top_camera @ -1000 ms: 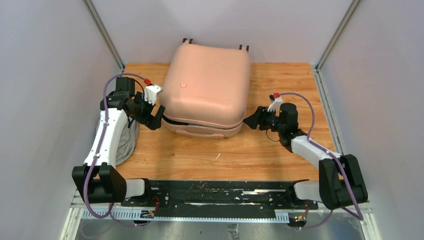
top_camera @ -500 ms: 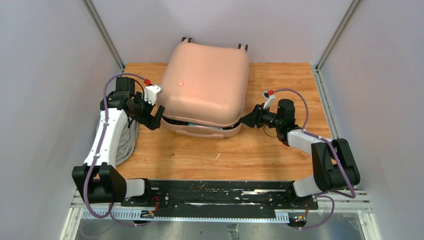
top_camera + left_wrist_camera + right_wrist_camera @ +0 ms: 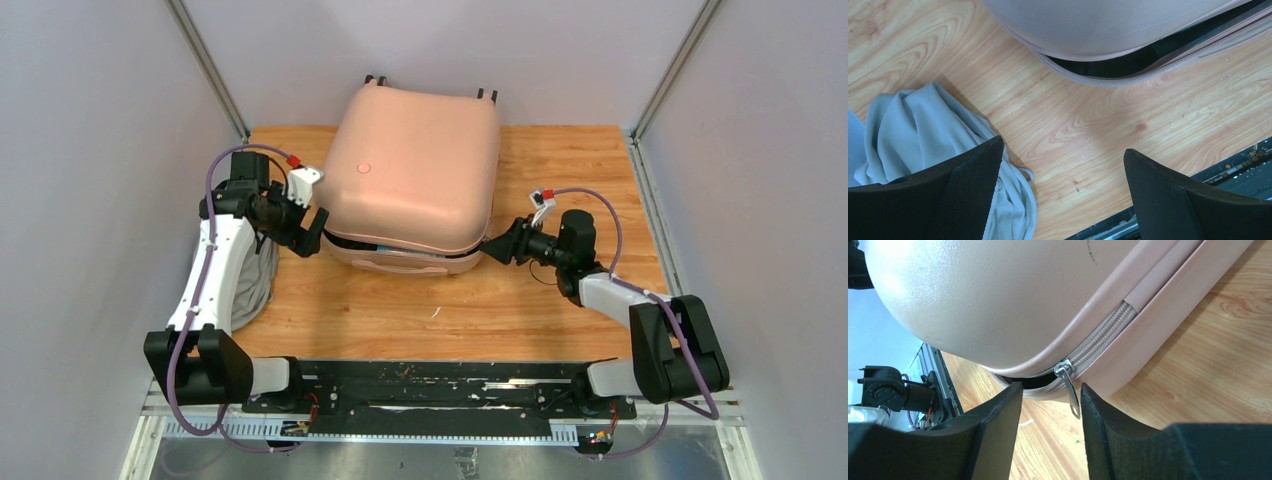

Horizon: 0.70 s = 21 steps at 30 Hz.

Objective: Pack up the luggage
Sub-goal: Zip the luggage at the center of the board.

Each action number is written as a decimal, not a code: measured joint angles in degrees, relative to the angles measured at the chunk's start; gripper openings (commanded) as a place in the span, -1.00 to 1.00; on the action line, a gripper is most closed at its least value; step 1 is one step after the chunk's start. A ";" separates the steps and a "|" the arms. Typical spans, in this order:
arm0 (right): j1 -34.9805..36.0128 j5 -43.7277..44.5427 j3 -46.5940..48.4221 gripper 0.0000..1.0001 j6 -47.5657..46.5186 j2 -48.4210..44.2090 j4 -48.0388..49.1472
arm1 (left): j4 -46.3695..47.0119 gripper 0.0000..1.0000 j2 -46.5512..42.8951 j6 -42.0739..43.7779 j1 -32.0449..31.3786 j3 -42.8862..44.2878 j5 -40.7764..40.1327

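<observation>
One change within the last second, on the right. Right pincer [image 3: 1052, 388] still up against the near right corner of the suitcase [image 3: 415, 180]. Narrower than a second ago: fingers part-way closed, straddling the zipper pull [image 3: 1069, 390], with a sliver of gap on either side, so not clamped on it yet. Left pincer [image 3: 1063, 149] hardly shifted: spread wide, holding nothing, hovering just beside the near left corner above bare wood and the edge of a grey cloth [image 3: 913, 130].

Reads as lining up to zip: pull framed, ready for a pinch and a drag along the zipper track [image 3: 1103, 335]. Probably the closing stage of packing, with the front run of the zip not yet done up.

Suitcase flat in the middle of the tabletop, toward the back wall, lid down but not sealed. Dark slit open along the near edge between lid and base. Black lining and something light blue visible through that slit; cannot tell what is packed inside. Grey cloth outside the case, bunched at the left edge of the tabletop beneath the left arm, near the left corner but not in it. If meant for the case, left out by zipping now.
</observation>
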 measured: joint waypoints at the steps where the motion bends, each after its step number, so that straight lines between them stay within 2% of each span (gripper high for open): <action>1: 0.07 -0.02 -0.04 0.04 0.07 -0.13 -0.04 | 0.00 0.92 0.00 -0.09 0.00 0.13 0.00; 8: 0.20 0.17 -0.04 -0.22 0.00 -0.20 -1.90 | 0.02 0.92 0.00 -0.46 0.00 0.90 -0.13; 16: 0.22 1.16 -0.07 -0.84 0.15 -0.20 -2.54 | 0.00 0.92 0.00 -0.83 0.00 0.96 -0.39; 19: 0.22 1.60 -0.07 -0.98 -0.02 -0.20 -3.34 | 0.00 0.92 0.00 -0.85 0.00 0.96 -0.63; 21: 0.22 1.70 -0.07 -1.00 0.00 -0.24 -3.63 | 0.00 0.92 0.00 -0.98 0.00 0.96 -0.81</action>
